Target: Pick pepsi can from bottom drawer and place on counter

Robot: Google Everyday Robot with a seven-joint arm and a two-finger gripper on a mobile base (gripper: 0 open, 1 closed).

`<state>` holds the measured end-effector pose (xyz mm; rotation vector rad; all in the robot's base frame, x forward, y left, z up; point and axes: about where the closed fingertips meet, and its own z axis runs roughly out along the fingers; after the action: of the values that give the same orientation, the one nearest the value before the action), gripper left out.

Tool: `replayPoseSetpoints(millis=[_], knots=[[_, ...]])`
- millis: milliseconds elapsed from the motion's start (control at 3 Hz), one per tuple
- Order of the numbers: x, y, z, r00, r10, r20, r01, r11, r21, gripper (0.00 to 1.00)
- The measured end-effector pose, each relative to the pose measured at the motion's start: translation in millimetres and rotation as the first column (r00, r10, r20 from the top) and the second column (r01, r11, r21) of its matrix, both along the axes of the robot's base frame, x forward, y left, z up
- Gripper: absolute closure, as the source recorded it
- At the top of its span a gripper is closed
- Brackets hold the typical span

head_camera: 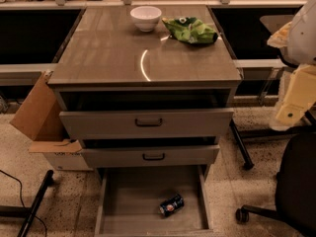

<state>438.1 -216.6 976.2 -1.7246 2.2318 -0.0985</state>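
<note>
Pepsi can [171, 205] in drawer [140, 194], pincer [290, 111] right

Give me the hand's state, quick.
Hand: at the right edge, beside the counter; fully open. Pepsi can lies in the bottom drawer.

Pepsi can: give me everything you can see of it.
The pepsi can is small, dark blue, with a round red-white-blue logo; looks metal. It lies on its side, angled, on the floor of the open bottom drawer, front right. Only that floor touches it; the hand is away at the right edge.
</note>
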Motion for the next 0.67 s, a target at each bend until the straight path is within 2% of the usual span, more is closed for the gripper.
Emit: replayPoseSetpoints(millis=[333,667], knots=[[0.0,0.1,-0.1,1.0000,0.000,0.000,0.000,1.000,0.000,0.00],[3.8,10.4,-19.6,0.9997,0.013,-0.022,-0.012,0.999,0.036,0.00]])
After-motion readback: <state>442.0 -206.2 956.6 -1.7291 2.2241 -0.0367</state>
